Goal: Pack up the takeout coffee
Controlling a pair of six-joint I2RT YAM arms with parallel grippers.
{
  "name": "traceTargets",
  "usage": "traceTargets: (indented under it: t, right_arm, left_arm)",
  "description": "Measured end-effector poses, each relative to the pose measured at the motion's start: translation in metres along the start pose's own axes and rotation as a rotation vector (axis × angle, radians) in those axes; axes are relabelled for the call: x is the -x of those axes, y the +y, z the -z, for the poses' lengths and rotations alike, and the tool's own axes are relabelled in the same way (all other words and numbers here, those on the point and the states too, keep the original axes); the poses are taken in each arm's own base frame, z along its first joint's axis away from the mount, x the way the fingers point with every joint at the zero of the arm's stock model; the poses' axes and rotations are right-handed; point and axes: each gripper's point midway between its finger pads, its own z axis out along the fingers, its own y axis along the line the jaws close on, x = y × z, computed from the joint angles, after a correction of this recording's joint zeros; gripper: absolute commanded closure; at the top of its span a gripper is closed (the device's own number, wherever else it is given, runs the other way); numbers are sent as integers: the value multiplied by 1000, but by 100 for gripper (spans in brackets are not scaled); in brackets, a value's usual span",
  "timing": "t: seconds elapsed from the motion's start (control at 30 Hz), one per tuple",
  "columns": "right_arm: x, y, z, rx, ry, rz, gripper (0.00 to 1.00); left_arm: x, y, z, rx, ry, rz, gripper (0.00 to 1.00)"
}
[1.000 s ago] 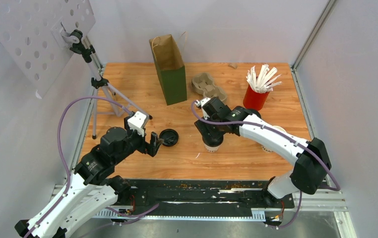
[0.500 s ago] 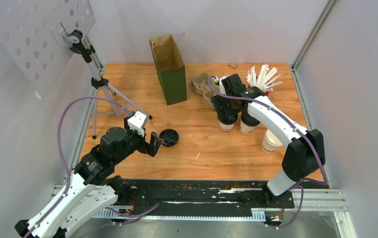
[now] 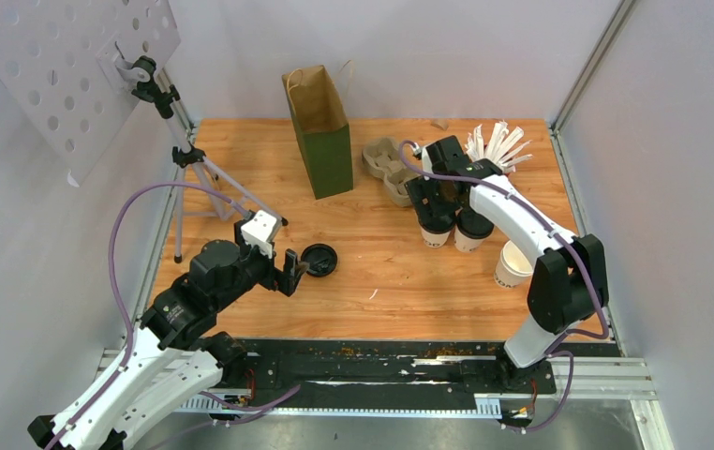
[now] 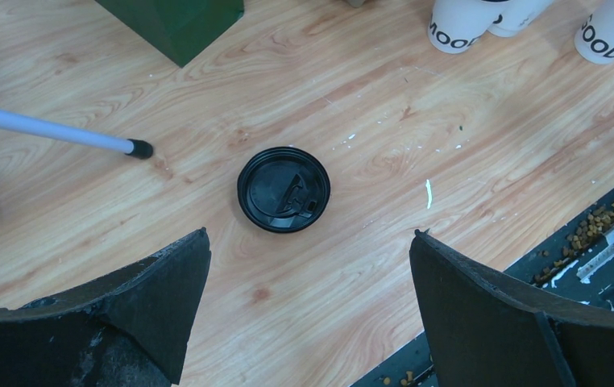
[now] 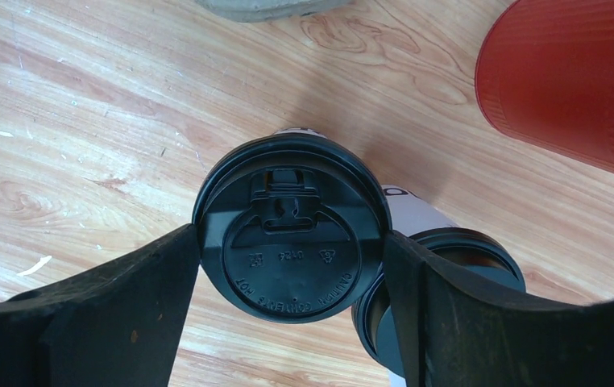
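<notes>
The right hand [image 5: 292, 235] holds a lidded cup [image 5: 292, 274] by the lid's rim, the cup's body hidden beneath the lid and a second lidded cup [image 5: 449, 266] half hidden behind the hand. The top view and the left wrist view show both standing on the surface [image 3: 381, 272] beside the carrier [image 3: 386, 161]. The left hand [image 4: 308, 235] hangs wide open over a loose lid [image 4: 283, 189].
</notes>
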Motion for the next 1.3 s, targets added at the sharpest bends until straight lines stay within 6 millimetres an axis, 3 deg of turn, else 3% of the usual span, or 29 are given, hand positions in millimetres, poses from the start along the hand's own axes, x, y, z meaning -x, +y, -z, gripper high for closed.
traceTargets:
  t: [0.13,0.43,0.6,0.77,0.87,0.93,1.1,1.3]
  right_arm:
    - [3,-1,2,0,-6,5,7]
    - [34,1,27,24,-78,-1,1]
    - [46,7,55,47,-134,-6,0]
    - [61,30,110,136,-284,22,0]
    - [66,38,143,179,-412,8,0]
    - [62,32,155,174,-464,-29,0]
    - [52,12,160,130,-506,-132,3]
    - [50,31,156,236,-503,-155,12]
  left_arm:
    - [0,1,0,3,2,0,0]
    - [-2,4,-2,24,11,0,0]
    - [-4,13,-3,87,64,10,0]
    - [30,20,-7,166,75,48,1]
    - [61,25,-21,228,86,73,7]
    - [76,30,-36,272,97,94,12]
    - [92,51,-81,385,157,135,23]
    - [144,87,-118,515,88,187,35]
